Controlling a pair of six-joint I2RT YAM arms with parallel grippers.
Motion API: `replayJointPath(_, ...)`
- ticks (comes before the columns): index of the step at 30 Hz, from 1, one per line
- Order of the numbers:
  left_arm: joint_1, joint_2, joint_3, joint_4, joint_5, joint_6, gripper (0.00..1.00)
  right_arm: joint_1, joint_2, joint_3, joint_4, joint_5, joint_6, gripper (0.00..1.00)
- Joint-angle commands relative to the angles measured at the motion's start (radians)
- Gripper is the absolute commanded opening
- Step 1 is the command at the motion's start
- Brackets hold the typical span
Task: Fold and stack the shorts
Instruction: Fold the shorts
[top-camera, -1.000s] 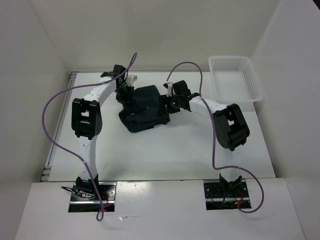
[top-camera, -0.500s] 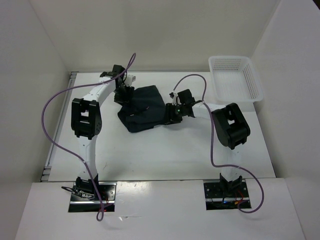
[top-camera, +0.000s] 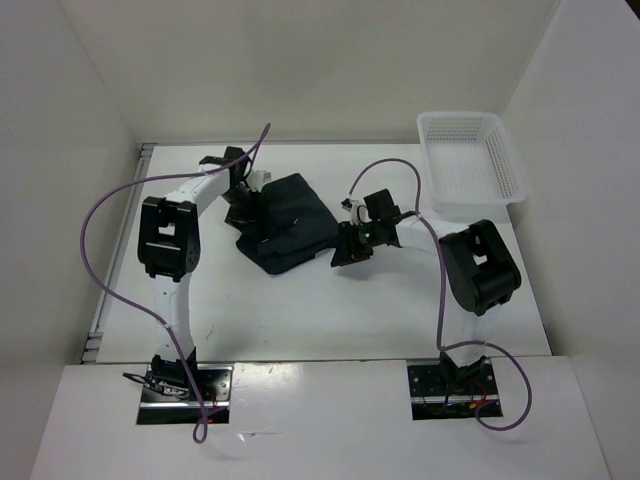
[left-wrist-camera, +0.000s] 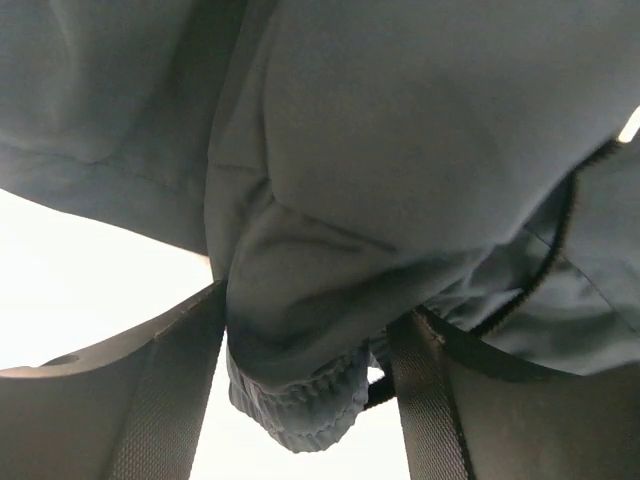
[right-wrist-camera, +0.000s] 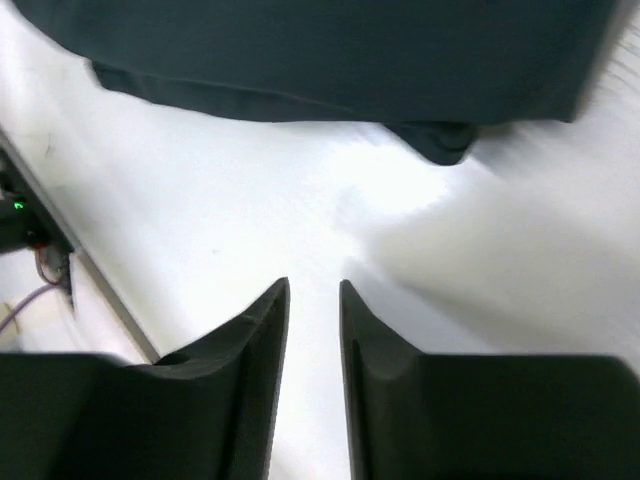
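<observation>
the shorts (top-camera: 290, 222) are seen bunched in a dark heap on the far middle of the white table (top-camera: 330, 310), between the two grippers. the left gripper (top-camera: 246, 205) is pressed against the heap's left edge. in the left wrist view its fingers (left-wrist-camera: 165, 400) are held wide apart, and a rolled, ribbed hem of the fabric (left-wrist-camera: 300, 400) is lodged between them, hanging loosely with a sliver of light on the right side; no pinch on the cloth can be made out.

the right gripper (top-camera: 345, 252) is placed just off the heap's near right corner, low over bare table. in the right wrist view its fingers (right-wrist-camera: 240, 380) are drawn close, with only a narrow slit left between them, and nothing is held there. the hem of the shorts is seen ahead of the fingertips, apart from them, with a small fold poking out. a white lattice basket (top-camera: 432, 170) is set at the far right corner, well apart from the shorts.
</observation>
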Motion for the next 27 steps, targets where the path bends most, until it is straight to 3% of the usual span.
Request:
replayJointPath(1, 0.003, -0.058, -0.008, -0.007, 0.018, 0.004, 0.72, 0.004, -0.068, 0.038, -0.012, -0.051, -0.05, 0.48)
replayJointPath(4, 0.014, -0.048, 0.01, -0.007, 0.018, 0.004, 0.75, -0.021, -0.032, 0.13, 0.003, -0.041, -0.012, 0.65)
replayJointPath(7, 0.023, -0.048, 0.019, -0.007, 0.007, 0.004, 0.8, -0.047, 0.036, 0.217, 0.003, 0.001, 0.015, 0.71)
replayJointPath(13, 0.023, -0.068, 0.01, -0.007, -0.027, 0.004, 0.88, -0.059, 0.149, 0.31, 0.031, 0.046, 0.06, 0.74)
replayJointPath(21, 0.032, -0.077, 0.01, -0.007, -0.036, 0.004, 0.89, -0.059, 0.217, 0.34, 0.032, 0.13, 0.062, 0.74)
replayJointPath(24, 0.032, -0.068, 0.01, -0.007, -0.036, 0.004, 0.89, -0.059, 0.238, 0.34, 0.044, 0.1, 0.062, 0.65)
replayJointPath(25, 0.032, -0.068, 0.019, -0.007, -0.036, 0.004, 0.89, -0.059, 0.238, 0.34, 0.044, 0.086, 0.049, 0.51)
replayJointPath(27, 0.032, -0.068, 0.019, -0.007, -0.036, 0.004, 0.89, -0.05, 0.238, 0.34, 0.055, 0.086, 0.034, 0.35)
